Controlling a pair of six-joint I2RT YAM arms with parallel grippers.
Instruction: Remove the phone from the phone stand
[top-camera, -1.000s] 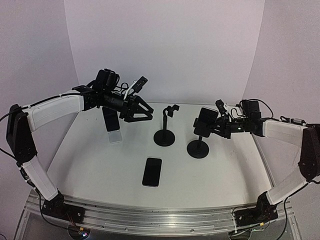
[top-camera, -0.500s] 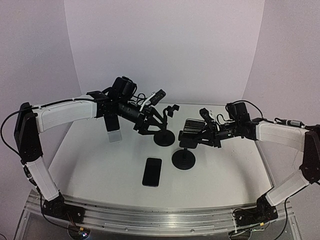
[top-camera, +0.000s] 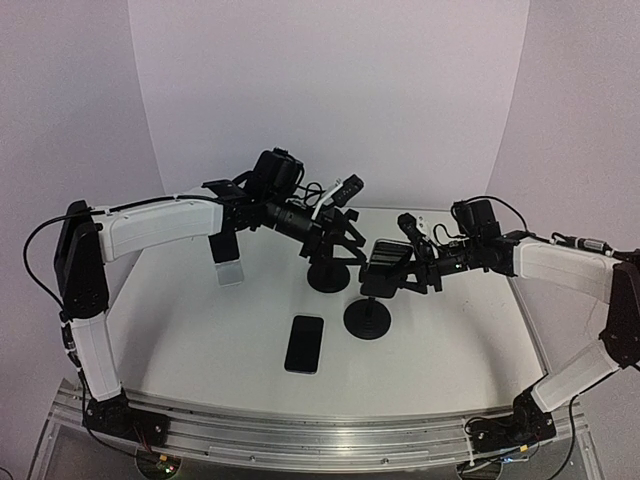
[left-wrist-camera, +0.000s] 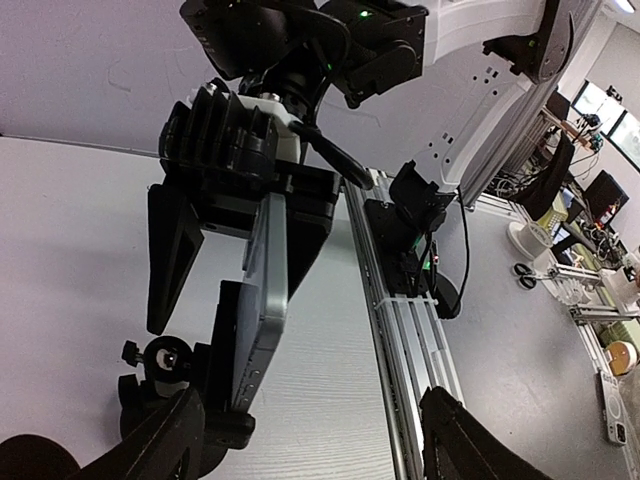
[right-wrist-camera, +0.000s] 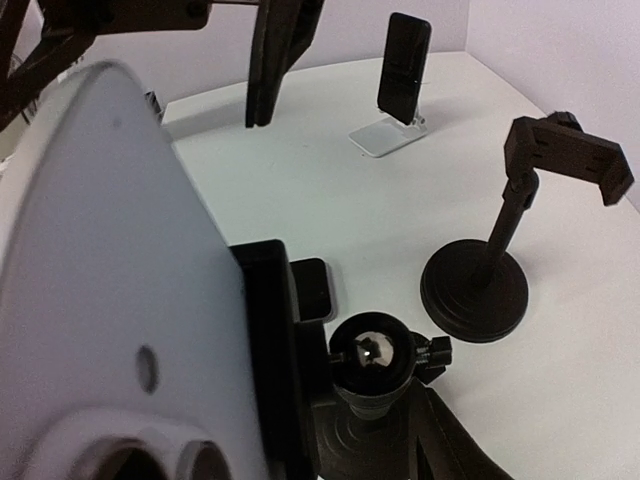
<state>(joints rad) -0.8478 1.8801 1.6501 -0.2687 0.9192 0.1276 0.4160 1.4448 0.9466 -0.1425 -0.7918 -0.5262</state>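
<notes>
The phone (top-camera: 384, 257), silver-backed, sits tilted in the black clamp of the phone stand (top-camera: 367, 318) at mid table. My right gripper (top-camera: 396, 270) is at the phone from the right, jaws open on either side of it, with a gap showing on one side. In the right wrist view the phone's back (right-wrist-camera: 100, 300) fills the left, next to the clamp (right-wrist-camera: 275, 350) and ball joint (right-wrist-camera: 375, 355). My left gripper (top-camera: 338, 243) hangs open just left of the phone, which shows edge-on (left-wrist-camera: 262, 300) in the left wrist view. Nothing is between the left fingers (left-wrist-camera: 170, 440).
An empty black stand (top-camera: 328, 275) rises right below my left gripper. A dark phone (top-camera: 304, 343) lies flat near the front. Another phone leans on a white stand (top-camera: 228, 262) at the back left. The table's right edge (top-camera: 520, 310) is near my right arm.
My right gripper carried the stand with its phone leftward and forward, then its jaws opened. My left arm reached rightward to above the empty stand, close to the phone.
</notes>
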